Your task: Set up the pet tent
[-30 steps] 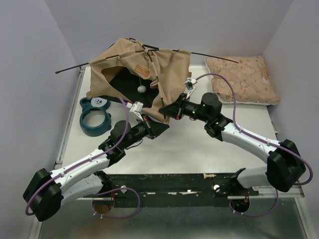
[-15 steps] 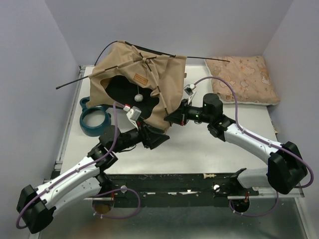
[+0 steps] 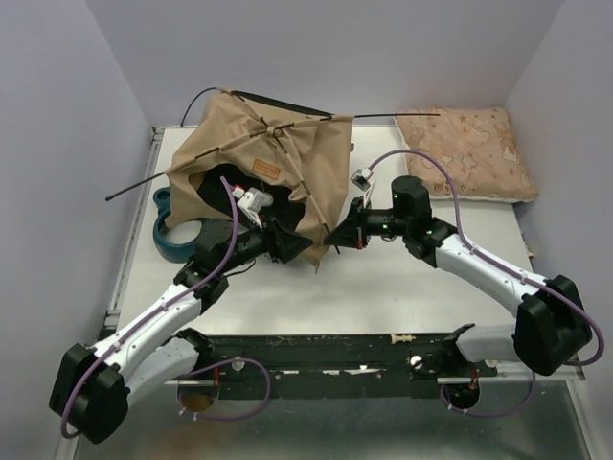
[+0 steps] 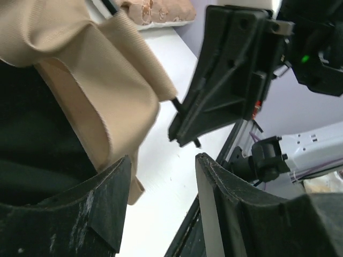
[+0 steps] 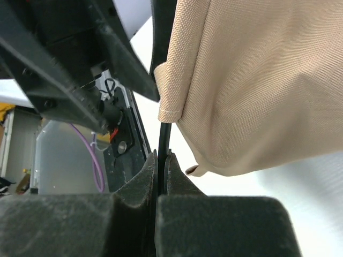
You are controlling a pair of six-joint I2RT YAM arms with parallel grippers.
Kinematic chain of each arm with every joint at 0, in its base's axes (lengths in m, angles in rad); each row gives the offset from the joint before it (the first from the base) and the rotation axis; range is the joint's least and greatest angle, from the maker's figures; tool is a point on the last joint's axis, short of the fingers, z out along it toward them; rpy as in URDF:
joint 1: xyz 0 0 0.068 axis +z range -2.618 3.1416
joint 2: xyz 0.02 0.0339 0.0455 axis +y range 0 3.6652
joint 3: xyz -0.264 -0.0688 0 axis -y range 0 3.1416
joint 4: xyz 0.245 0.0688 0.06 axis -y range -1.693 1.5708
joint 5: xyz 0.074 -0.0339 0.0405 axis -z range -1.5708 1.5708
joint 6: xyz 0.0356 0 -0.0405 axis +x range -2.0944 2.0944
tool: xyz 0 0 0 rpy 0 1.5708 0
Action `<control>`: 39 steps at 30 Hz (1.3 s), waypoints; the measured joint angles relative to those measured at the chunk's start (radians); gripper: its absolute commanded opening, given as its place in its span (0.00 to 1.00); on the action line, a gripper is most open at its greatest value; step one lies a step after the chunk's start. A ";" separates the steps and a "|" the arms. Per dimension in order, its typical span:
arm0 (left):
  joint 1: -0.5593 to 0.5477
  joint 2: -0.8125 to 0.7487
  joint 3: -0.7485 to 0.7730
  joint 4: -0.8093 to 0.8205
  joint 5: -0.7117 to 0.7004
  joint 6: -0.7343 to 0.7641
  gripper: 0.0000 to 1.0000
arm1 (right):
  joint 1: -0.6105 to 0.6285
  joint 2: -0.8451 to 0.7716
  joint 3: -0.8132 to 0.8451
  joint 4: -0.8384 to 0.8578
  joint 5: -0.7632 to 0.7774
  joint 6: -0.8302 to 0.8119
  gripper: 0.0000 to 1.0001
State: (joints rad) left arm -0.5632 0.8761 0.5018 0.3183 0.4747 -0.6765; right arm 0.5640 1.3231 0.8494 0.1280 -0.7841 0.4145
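Note:
The pet tent is a slumped tan fabric shell with thin black poles and a small orange-brown label, standing at the back left of the table. My left gripper is at the tent's dark front opening, open, with nothing between its fingers; tan fabric hangs just left of them. My right gripper is at the tent's front right corner, shut on a black pole that comes out of the fabric hem. The left wrist view shows the right gripper close ahead.
A pink patterned cushion lies at the back right. A teal ring-shaped object sits left of the tent, partly under it. Pole ends stick out past the table's left edge and toward the cushion.
My left gripper has opened and pushed in closer to the tent's opening. The tent's top has changed shape. The right gripper stays shut on the pole.

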 measured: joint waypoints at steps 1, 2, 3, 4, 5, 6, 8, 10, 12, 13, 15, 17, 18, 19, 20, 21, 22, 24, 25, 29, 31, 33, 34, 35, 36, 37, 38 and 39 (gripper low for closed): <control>0.010 0.028 0.000 0.026 0.005 -0.011 0.60 | -0.006 -0.006 0.000 -0.014 -0.008 -0.017 0.01; 0.014 0.049 0.000 0.050 0.006 -0.026 0.58 | -0.011 -0.013 0.000 -0.029 -0.017 -0.035 0.01; 0.014 0.075 0.000 0.082 0.008 -0.046 0.58 | -0.017 -0.023 -0.002 -0.039 -0.023 -0.048 0.01; 0.010 0.100 0.001 0.118 0.008 -0.068 0.58 | -0.019 -0.036 -0.005 -0.041 -0.028 -0.055 0.01; 0.004 0.127 0.003 0.153 0.008 -0.086 0.56 | -0.021 -0.050 -0.010 -0.041 -0.034 -0.058 0.01; 0.000 0.146 0.006 0.187 0.009 -0.107 0.54 | -0.021 -0.062 -0.013 -0.040 -0.040 -0.060 0.01; -0.010 0.219 0.021 0.245 0.008 -0.153 0.54 | -0.021 -0.072 -0.016 -0.040 -0.053 -0.063 0.01; -0.015 0.264 0.031 0.298 0.006 -0.196 0.54 | -0.021 -0.072 -0.016 -0.040 -0.063 -0.068 0.01; -0.023 0.298 0.037 0.342 0.002 -0.237 0.53 | -0.021 -0.072 -0.016 -0.041 -0.069 -0.075 0.01; -0.029 0.307 0.037 0.361 -0.004 -0.255 0.52 | -0.023 -0.072 -0.016 -0.040 -0.071 -0.078 0.01; -0.035 0.316 0.037 0.383 -0.008 -0.280 0.51 | -0.029 -0.072 -0.016 -0.040 -0.072 -0.084 0.01; -0.043 0.319 0.042 0.411 -0.007 -0.307 0.48 | -0.028 -0.070 -0.016 -0.041 -0.072 -0.088 0.01; -0.047 0.318 0.043 0.423 -0.007 -0.316 0.47 | -0.027 -0.070 -0.016 -0.041 -0.072 -0.089 0.01; -0.048 0.316 0.043 0.435 -0.006 -0.325 0.47 | -0.027 -0.070 -0.016 -0.040 -0.072 -0.090 0.01; -0.050 0.312 0.043 0.440 -0.006 -0.334 0.46 | -0.027 -0.070 -0.016 -0.040 -0.072 -0.090 0.01; -0.050 0.308 0.043 0.440 -0.006 -0.340 0.44 | -0.027 -0.070 -0.016 -0.040 -0.072 -0.091 0.01; -0.052 0.300 0.042 0.439 -0.006 -0.344 0.42 | -0.027 -0.070 -0.016 -0.040 -0.072 -0.091 0.01; -0.057 0.282 0.040 0.435 -0.008 -0.346 0.40 | -0.027 -0.070 -0.016 -0.033 -0.075 -0.091 0.01; -0.062 0.277 0.040 0.435 -0.011 -0.346 0.39 | -0.027 -0.070 -0.016 -0.027 -0.080 -0.090 0.01; -0.082 0.288 0.040 0.436 -0.032 -0.359 0.37 | -0.027 -0.072 -0.017 -0.017 -0.092 -0.090 0.01; -0.093 0.300 0.040 0.435 -0.042 -0.368 0.37 | -0.027 -0.074 -0.020 -0.017 -0.093 -0.090 0.01; -0.100 0.305 0.040 0.435 -0.045 -0.377 0.45 | -0.027 -0.076 -0.026 -0.017 -0.093 -0.090 0.01; -0.100 0.305 0.040 0.434 -0.044 -0.384 0.59 | -0.027 -0.078 -0.027 -0.017 -0.092 -0.090 0.01; -0.100 0.305 0.040 0.434 -0.044 -0.386 0.66 | -0.027 -0.080 -0.029 -0.016 -0.092 -0.090 0.01; -0.100 0.303 0.040 0.433 -0.043 -0.389 0.70 | -0.027 -0.083 -0.029 -0.016 -0.092 -0.090 0.01; -0.097 0.291 0.040 0.414 -0.036 -0.388 0.70 | -0.027 -0.087 -0.030 -0.017 -0.091 -0.090 0.01; -0.089 0.265 0.040 0.379 -0.026 -0.382 0.70 | -0.027 -0.090 -0.031 -0.017 -0.084 -0.090 0.01; -0.084 0.240 0.040 0.351 -0.016 -0.372 0.69 | -0.027 -0.093 -0.032 -0.017 -0.079 -0.090 0.01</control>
State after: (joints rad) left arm -0.6468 1.1156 0.5415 0.6697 0.4591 -1.0485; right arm 0.5373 1.2304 0.8177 0.1112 -0.8627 0.3241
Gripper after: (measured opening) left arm 0.688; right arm 0.031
